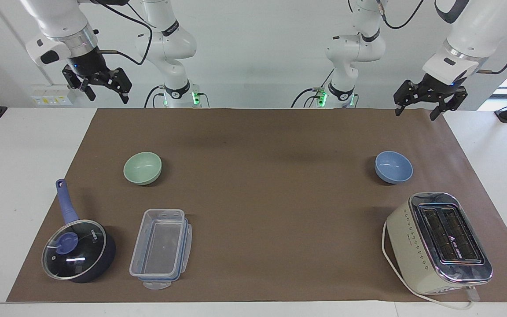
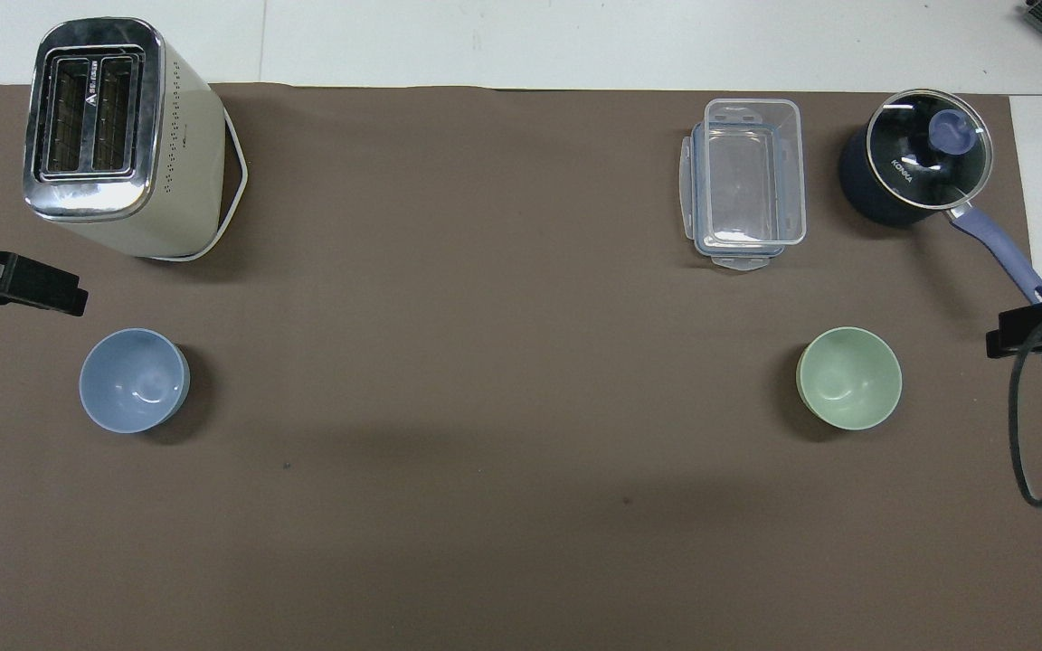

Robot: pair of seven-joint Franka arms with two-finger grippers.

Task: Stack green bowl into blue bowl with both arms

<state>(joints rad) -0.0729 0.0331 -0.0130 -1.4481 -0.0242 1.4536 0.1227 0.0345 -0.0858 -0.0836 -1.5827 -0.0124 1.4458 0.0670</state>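
Here, green bowl (image 1: 142, 168) and blue bowl (image 1: 393, 167) upright, mouths up, well apart, left gripper (image 1: 424, 105) and right gripper (image 1: 100, 88) wide, empty.

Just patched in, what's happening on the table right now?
Nothing is being handled yet. The green bowl sits at the right arm's end of the mat, the blue bowl at the left arm's end, apart and unstacked. The right gripper and left gripper hang open and empty above the mat's right and left ends.
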